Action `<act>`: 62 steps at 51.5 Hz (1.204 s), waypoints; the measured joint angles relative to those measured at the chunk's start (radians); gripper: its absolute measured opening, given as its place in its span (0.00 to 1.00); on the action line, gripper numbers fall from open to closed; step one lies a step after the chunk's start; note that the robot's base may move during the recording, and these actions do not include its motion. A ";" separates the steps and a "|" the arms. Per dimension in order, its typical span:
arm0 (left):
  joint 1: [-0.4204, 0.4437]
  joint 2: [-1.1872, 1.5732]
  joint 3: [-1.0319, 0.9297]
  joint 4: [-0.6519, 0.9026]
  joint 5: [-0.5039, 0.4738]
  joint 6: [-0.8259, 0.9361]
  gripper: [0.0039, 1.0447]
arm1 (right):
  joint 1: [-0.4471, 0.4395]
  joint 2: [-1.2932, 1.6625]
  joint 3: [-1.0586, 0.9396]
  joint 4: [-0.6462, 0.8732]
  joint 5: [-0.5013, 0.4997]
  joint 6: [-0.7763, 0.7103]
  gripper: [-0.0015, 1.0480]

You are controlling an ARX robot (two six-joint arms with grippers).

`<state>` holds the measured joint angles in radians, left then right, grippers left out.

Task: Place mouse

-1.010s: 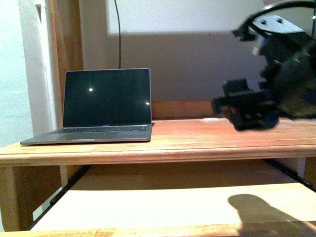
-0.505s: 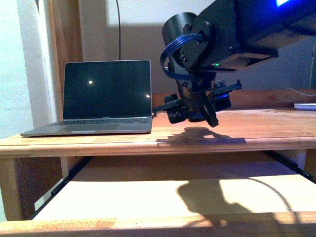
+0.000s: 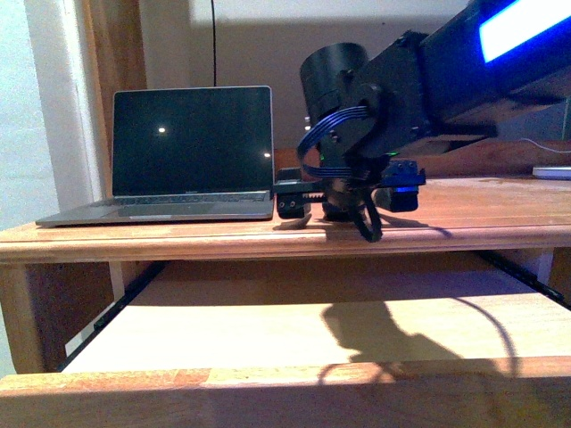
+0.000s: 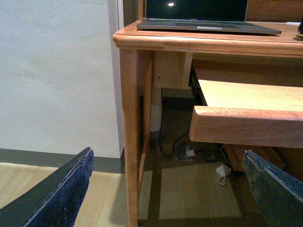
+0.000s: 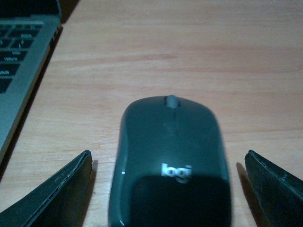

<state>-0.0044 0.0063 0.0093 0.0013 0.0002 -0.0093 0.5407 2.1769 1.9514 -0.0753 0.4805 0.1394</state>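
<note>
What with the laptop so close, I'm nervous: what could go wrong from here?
1. The right gripper is open, and its black fingers flank the dark grey oval mouse with slim gaps. Withdrawing sideways rather than straight up might nudge the mouse.
2. The edge of the open grey laptop lies near one finger, so a swing that way could clip it.

Brown wooden table (image 3: 482, 218): top spans the full width. Open grey metal laptop with a dark screen (image 3: 192, 152) stands at the table's left end, with its base near the front edge. Black right arm with a lit blue panel (image 3: 464, 71) enters from the upper right. Right claw (image 3: 343, 207) is low over the table, just beside the laptop's right corner, fingers spread apart. Flat white object (image 3: 551, 172) lies at the right edge.
</note>
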 joint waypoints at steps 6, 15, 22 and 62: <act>0.000 0.000 0.000 0.000 0.000 0.000 0.93 | -0.048 -0.179 -0.214 0.146 -0.081 0.015 0.93; 0.000 0.000 0.000 0.000 0.000 0.000 0.93 | -0.174 -0.660 -0.731 0.410 -0.326 -0.042 0.93; 0.000 0.000 0.000 0.000 0.000 0.000 0.93 | -0.271 -0.968 -1.169 0.463 -0.585 -0.105 0.93; 0.000 0.000 0.000 0.000 0.000 0.000 0.93 | -0.022 -0.875 -1.607 0.762 -0.439 -0.204 0.93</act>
<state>-0.0044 0.0063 0.0093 0.0013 -0.0002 -0.0093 0.5186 1.3018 0.3443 0.6868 0.0414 -0.0647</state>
